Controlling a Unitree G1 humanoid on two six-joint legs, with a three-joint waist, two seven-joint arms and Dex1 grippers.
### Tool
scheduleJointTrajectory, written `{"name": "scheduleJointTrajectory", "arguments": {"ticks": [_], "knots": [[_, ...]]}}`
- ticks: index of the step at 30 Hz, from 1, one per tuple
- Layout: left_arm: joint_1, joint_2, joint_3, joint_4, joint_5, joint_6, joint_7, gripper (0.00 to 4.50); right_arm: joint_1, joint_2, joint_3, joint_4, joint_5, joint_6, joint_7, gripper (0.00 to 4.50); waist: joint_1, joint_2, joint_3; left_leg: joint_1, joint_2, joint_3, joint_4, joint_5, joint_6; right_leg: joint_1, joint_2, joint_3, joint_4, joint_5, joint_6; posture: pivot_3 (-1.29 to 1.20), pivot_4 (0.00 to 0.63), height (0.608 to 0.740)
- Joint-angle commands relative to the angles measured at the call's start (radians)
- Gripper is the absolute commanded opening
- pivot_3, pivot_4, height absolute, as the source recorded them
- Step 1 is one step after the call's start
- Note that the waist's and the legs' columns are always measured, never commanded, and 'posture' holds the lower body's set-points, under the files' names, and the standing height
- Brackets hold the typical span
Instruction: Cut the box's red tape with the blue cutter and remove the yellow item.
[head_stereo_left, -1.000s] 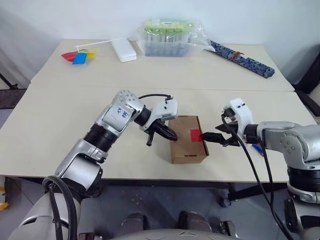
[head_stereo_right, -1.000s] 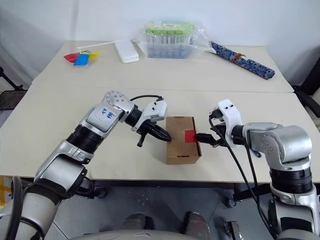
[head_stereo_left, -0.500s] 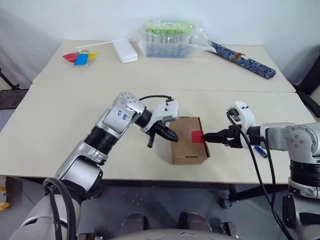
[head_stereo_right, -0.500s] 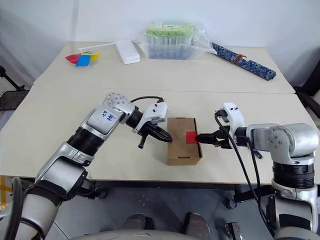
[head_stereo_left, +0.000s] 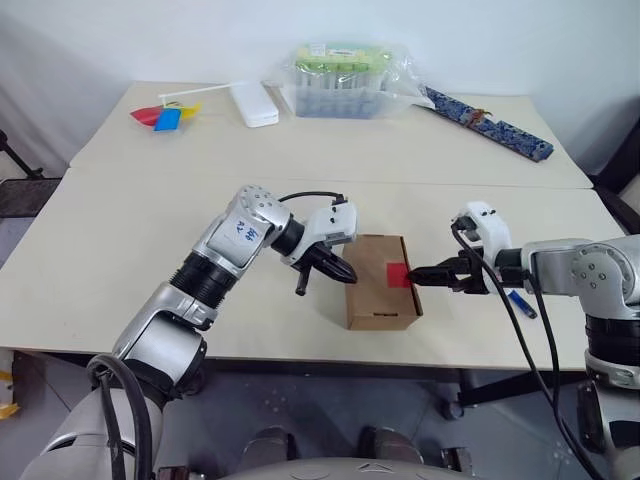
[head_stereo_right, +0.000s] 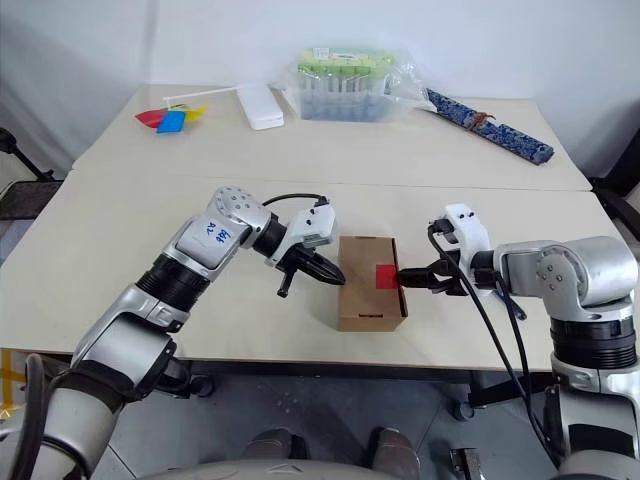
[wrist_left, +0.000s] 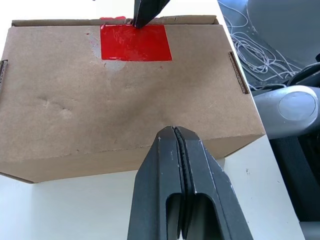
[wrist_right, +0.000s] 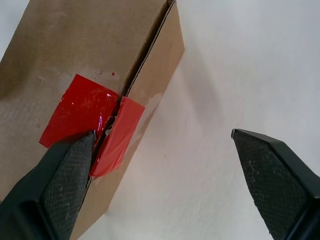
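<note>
- The left arm's silver forearm housing (head_stereo_left: 241, 224) carries small blue characters, too small and too slanted to make out in either head view.
- The clear-wrapped container (head_stereo_left: 343, 70) at the far edge of the tabletop (head_stereo_left: 120, 230) has a pale label on its green top, and its print cannot be read.
- The box (wrist_left: 125, 95) shows plain brown cardboard with no print on the faces in view, and the red tape (wrist_left: 135, 42) on it is a plain colour without lettering.
- Nothing else in the views carries readable words, numbers or signs.
</note>
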Motion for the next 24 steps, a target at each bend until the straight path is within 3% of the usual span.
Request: {"name": "scheduleJointTrajectory", "arguments": {"ticks": [1, 14, 24], "knots": [[0.002, -0.018, -0.024, 0.067, 0.056, -0.004, 0.035, 0.01, -0.004, -0.022, 0.023, 0.005, -0.03, 0.046, -0.021, 4.5, 0.0, 0.0, 0.0, 0.0, 0.0, 0.0, 0.0, 0.0, 0.0, 0.0, 0.0, 0.0, 0.0, 0.0, 0.0, 0.0, 0.15, 0.74], [-0.097, -0.104, 0.001, 0.24, 0.084, -0.089, 0.042, 0.01, -0.119, 0.023, 0.01, -0.075, 0.079, 0.074, -0.086, 4.5, -0.006, 0.006, 0.004, -0.006, -0.002, 0.008, -0.002, 0.001, -0.001, -0.01, 0.001, -0.001, 0.001, 0.0, 0.0, 0.0, 0.15, 0.74], [-0.079, -0.101, -0.007, 0.247, 0.102, -0.109, 0.025, 0.01, -0.118, -0.005, -0.05, -0.044, 0.105, 0.074, -0.128, 4.5, -0.007, 0.006, 0.004, -0.006, 0.0, 0.008, -0.002, 0.001, 0.0, -0.01, 0.0, 0.0, 0.0, 0.0, 0.0, 0.0, 0.15, 0.74]]}}
